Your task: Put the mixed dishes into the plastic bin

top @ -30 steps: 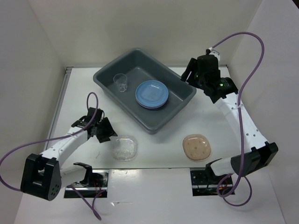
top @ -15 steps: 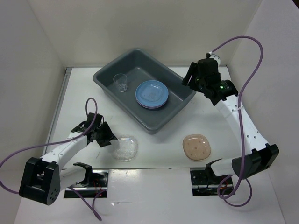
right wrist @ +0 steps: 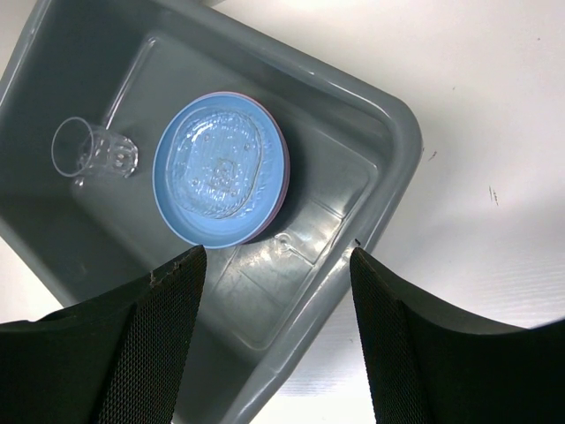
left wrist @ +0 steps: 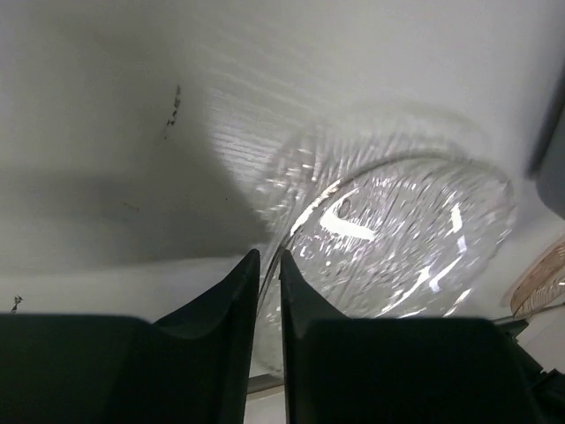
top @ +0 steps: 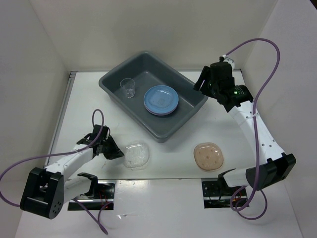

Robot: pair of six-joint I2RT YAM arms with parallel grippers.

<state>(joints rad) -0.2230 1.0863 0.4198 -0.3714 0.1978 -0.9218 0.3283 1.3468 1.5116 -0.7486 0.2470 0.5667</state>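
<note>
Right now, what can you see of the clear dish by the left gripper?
The clear dish is shallow and rounded-square, of transparent glossy plastic with a ribbed, glinting surface. It sits empty on the white table near its front edge, outside the bin. The left gripper has its jaws almost closed on the dish's left rim; nothing else touches it.

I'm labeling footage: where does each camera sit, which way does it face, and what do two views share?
Top external: above, behind the bases, looking down at the table; left arm, right arm show.
Left wrist: low, facing the clear dish; left gripper pinches its rim.
Right wrist: above the plastic bin, looking down at blue plate, clear cup; right gripper open.
Shared: top and right wrist both show the bin.
</note>
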